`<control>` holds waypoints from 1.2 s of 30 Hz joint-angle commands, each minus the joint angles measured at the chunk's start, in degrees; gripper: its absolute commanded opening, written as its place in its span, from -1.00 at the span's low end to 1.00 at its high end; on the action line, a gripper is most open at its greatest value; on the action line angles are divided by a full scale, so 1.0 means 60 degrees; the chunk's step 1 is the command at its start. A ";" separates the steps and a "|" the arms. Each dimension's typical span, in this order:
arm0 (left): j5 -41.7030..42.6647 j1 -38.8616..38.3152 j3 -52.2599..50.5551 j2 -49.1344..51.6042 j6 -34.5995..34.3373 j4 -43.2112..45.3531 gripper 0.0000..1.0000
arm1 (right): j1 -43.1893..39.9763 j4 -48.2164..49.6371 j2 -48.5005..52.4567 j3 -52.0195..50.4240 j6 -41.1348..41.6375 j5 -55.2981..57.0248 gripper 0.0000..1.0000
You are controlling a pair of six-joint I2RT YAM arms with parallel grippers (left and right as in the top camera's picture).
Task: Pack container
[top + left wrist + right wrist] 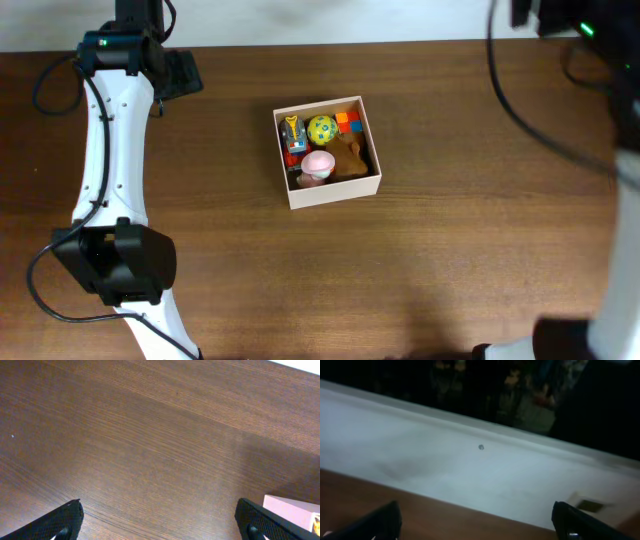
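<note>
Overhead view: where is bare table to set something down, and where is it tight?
Bare wood lies between the left arm and the container, between the container and the right arm, and across the table below it in this view. Crowded only inside the container: toys fill most of it.

You have one container (335,188) on one desk (450,250). Inside it you can count one yellow ball (321,128) with green dots, one pink toy (318,162) and one brown toy (348,158). You also see two small blocks (346,123), one orange and one red, and one small toy (292,135) of mixed colours. There are two arms, the left arm (108,160) and the right arm (618,290). Each wrist view shows you two fingers (62,521) (377,522).
</note>
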 commanded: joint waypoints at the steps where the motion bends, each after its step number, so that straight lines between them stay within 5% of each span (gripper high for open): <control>1: -0.0131 0.0011 0.0087 -0.0178 -0.0124 -0.0011 0.99 | -0.0004 -0.0663 -0.0670 -0.0102 -0.0732 0.0200 0.97; 10: -0.0131 0.0011 0.0087 -0.0178 -0.0127 -0.0011 0.99 | -0.0004 -0.1206 -0.3952 -0.2601 -0.1501 0.0270 0.97; 19: -0.0131 0.0011 0.0087 -0.0178 -0.0124 -0.0011 0.99 | -0.0004 0.1912 -0.8320 -0.9322 -0.2040 0.0262 0.98; 27: -0.0131 0.0011 0.0087 -0.0178 -0.0127 -0.0011 0.98 | -0.0004 0.4856 -1.1519 -1.4874 -0.0667 0.0262 0.97; 36: -0.0131 0.0011 0.0087 -0.0178 -0.0127 -0.0011 0.99 | -0.0015 0.7136 -1.3315 -1.8247 0.0175 0.0375 0.97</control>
